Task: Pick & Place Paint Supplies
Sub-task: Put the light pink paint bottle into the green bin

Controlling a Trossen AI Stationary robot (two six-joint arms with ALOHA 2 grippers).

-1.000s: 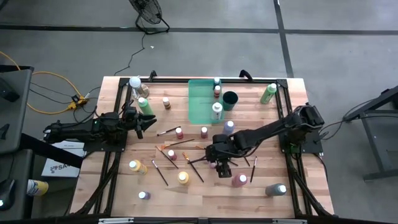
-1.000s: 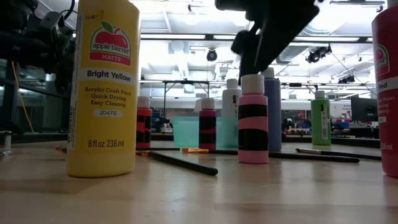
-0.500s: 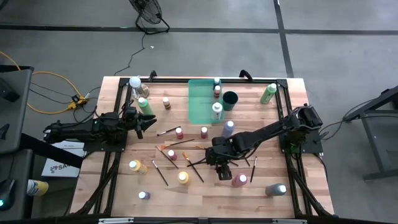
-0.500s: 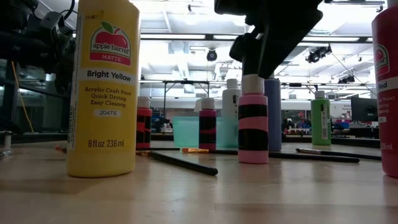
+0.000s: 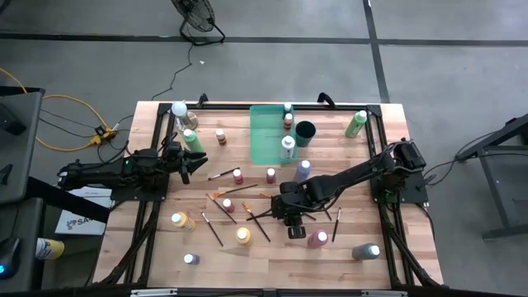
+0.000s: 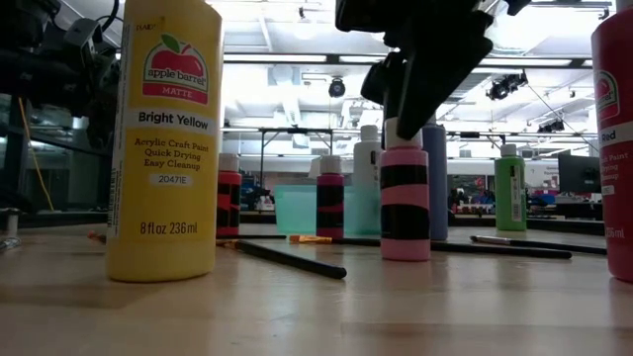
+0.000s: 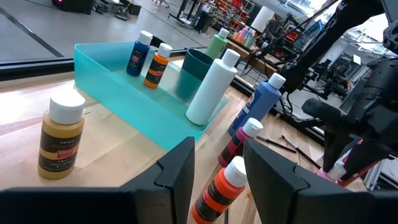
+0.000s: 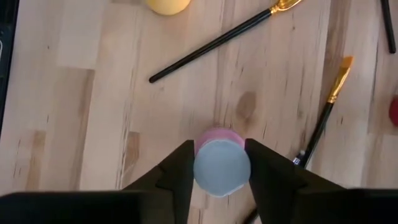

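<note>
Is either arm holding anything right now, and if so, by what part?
The right pincer grips the pink paint bottle by its white cap, one finger on each side; the bottle stands on the table. The left pincer, open at the table's left, holds nothing.

The right pincer (image 6: pixel 404 104) hides the pink bottle's (image 6: pixel 404 203) cap; red bottle (image 6: pixel 615 148) cropped.

Both arms are dark, jointed and slim, mounted on black bases. Each gripper, the left gripper (image 7: pixel 217 171) and the right gripper (image 8: pixel 221 163), has two flat, angular black fingers.
</note>
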